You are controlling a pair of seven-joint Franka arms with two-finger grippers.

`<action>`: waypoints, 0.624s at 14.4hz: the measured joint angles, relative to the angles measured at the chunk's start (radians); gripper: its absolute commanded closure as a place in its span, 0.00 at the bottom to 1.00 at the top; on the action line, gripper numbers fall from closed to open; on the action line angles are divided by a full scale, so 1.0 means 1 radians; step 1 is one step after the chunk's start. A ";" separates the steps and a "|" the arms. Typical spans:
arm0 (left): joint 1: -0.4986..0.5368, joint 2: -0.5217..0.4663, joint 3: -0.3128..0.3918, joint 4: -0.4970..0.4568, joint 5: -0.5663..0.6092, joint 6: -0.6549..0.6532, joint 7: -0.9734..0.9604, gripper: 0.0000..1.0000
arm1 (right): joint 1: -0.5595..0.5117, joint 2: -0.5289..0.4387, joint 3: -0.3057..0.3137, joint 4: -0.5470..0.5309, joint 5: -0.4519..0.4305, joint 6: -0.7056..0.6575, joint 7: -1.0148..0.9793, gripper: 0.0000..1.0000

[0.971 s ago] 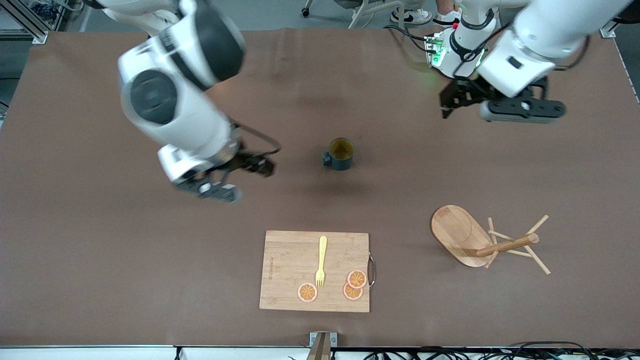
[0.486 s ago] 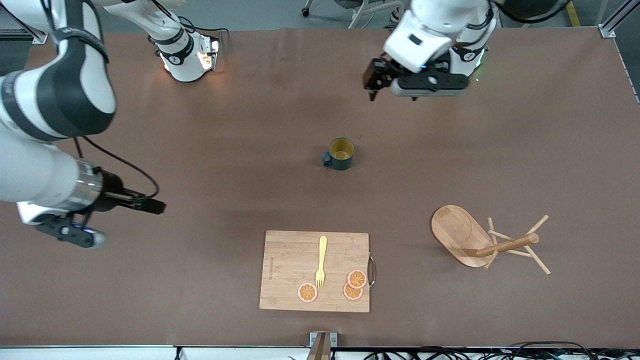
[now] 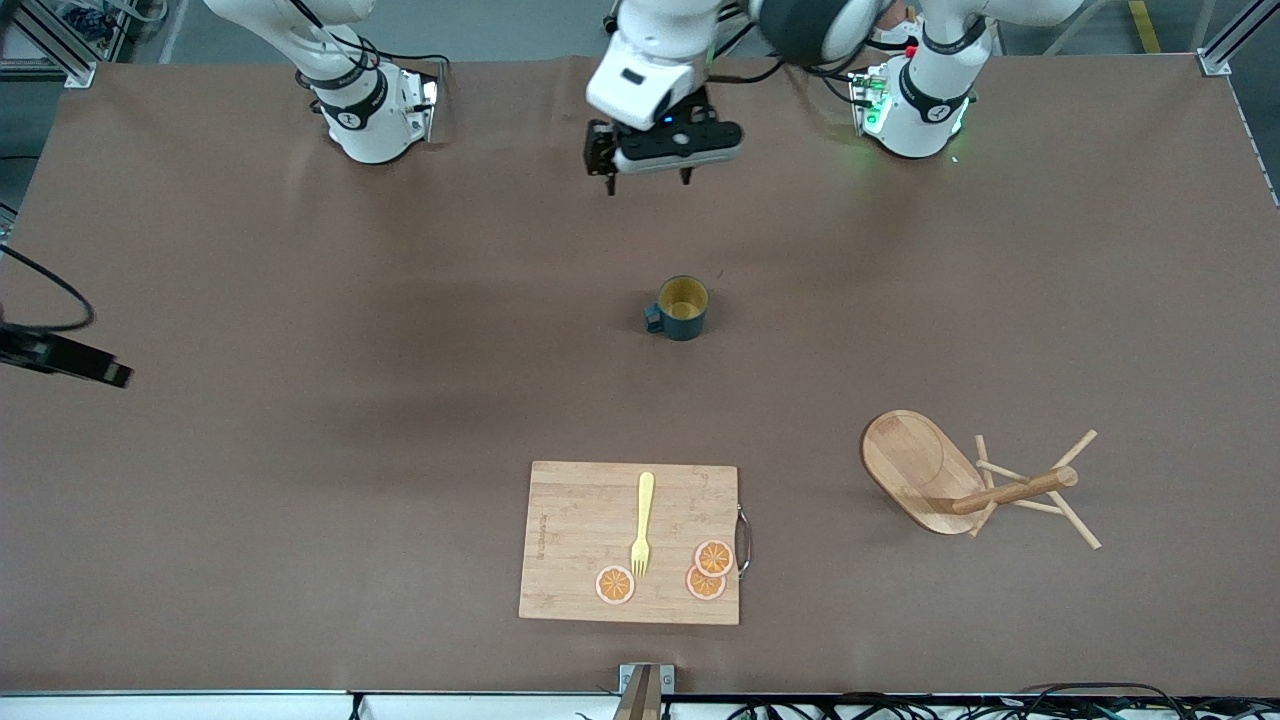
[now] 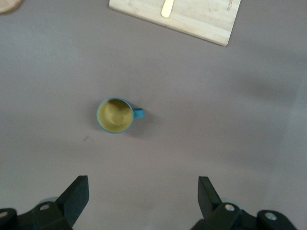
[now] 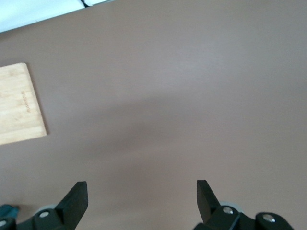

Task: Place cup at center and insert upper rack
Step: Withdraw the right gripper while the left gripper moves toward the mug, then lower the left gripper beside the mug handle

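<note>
Right gripper (image 5: pixel 139 201): jaws wide apart, empty, over bare table (image 3: pixel 250 450) at the right arm's end.
Board (image 3: pixel 580 520): near edge, holds fork (image 3: pixel 641 525) (plus orange slices (image 3: pixel 705 570)).
Cup (image 3: pixel 683 307): upright, mid-table.
Left gripper (image 3: pixel 648 180): jaws spread, empty, over table between the bases.
Rack (image 3: pixel 975 485): standing upright, toward the left arm's end.

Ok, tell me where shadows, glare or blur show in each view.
Front view: sharp, soft shadow beside the cup, green glow at the left arm's base. Left wrist view: cup slightly soft, left gripper dark. Right wrist view: broad faint shadow on the table.
</note>
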 measured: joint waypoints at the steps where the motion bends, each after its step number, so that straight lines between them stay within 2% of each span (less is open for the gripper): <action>1: -0.036 0.035 0.000 0.000 0.034 0.025 -0.054 0.00 | -0.013 -0.031 0.000 -0.031 0.000 0.008 -0.013 0.00; 4: -0.130 0.127 0.001 0.000 0.157 0.056 -0.201 0.00 | -0.013 -0.099 0.012 -0.098 -0.037 0.043 -0.067 0.00; 9: -0.262 0.275 0.001 -0.001 0.421 0.065 -0.501 0.00 | -0.011 -0.139 0.019 -0.164 -0.053 0.096 -0.111 0.00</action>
